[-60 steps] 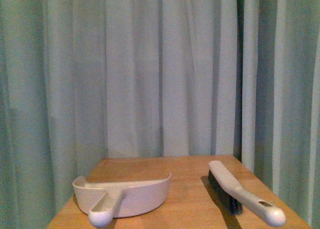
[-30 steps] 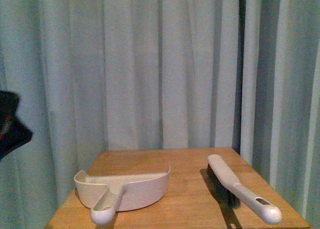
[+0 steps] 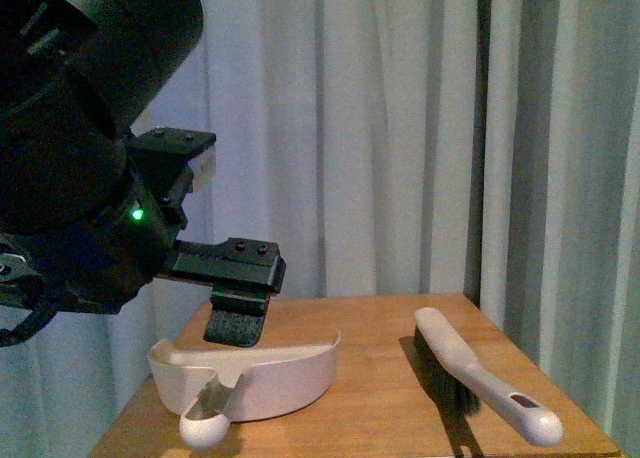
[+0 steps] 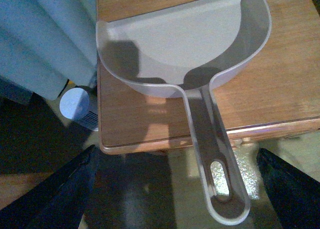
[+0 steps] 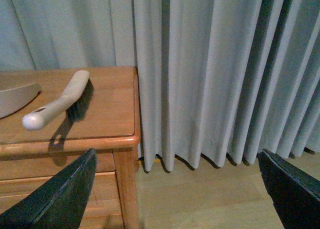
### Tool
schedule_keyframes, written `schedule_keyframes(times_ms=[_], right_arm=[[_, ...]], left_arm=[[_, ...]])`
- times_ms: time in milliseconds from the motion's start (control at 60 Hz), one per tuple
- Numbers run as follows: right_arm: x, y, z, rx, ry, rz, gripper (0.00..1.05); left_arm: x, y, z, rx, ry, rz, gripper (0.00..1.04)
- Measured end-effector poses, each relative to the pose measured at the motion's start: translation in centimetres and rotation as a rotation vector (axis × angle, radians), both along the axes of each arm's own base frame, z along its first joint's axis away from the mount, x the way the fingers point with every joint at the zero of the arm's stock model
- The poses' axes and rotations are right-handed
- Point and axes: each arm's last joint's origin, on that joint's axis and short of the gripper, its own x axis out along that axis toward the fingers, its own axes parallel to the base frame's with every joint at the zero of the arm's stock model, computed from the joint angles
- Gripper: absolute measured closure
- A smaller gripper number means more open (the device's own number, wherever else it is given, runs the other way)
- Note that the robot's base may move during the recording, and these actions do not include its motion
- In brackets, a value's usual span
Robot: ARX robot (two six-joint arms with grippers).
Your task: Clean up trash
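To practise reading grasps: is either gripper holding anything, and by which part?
Nothing is held. The left gripper is open above the dustpan; the right gripper is open too, apart from the brush.

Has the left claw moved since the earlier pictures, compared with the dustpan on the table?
Yes. The left claw came in from the left edge, moving rightward, and now hangs above the left part of the dustpan.

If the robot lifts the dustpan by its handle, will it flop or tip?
Probably stiff: the dustpan looks like hard moulded plastic. Likely light, since its walls look thin. It might tip pan-down, because the wide pan sits far from the handle end.
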Motion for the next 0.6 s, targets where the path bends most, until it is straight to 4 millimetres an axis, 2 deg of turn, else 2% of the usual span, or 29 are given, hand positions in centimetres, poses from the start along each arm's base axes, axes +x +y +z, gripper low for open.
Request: schedule_keyframes(times_ms=[200,433,600], right_arm=[[0.0,0.0,0.0,0.000,0.000,0.000,0.07],[0.0,0.0,0.0,0.000,0.000,0.000,0.07],[0.0,0.0,0.0,0.000,0.000,0.000,0.07]], left_arm=[[1.3,-1.0,-2.1,0.000,0.055,0.020,0.08],[1.8,-2.9,-3.9,0.006,0.091,0.003,0.08],[2.6,-3.0,-5.2,0.017,0.104,0.014,0.08]])
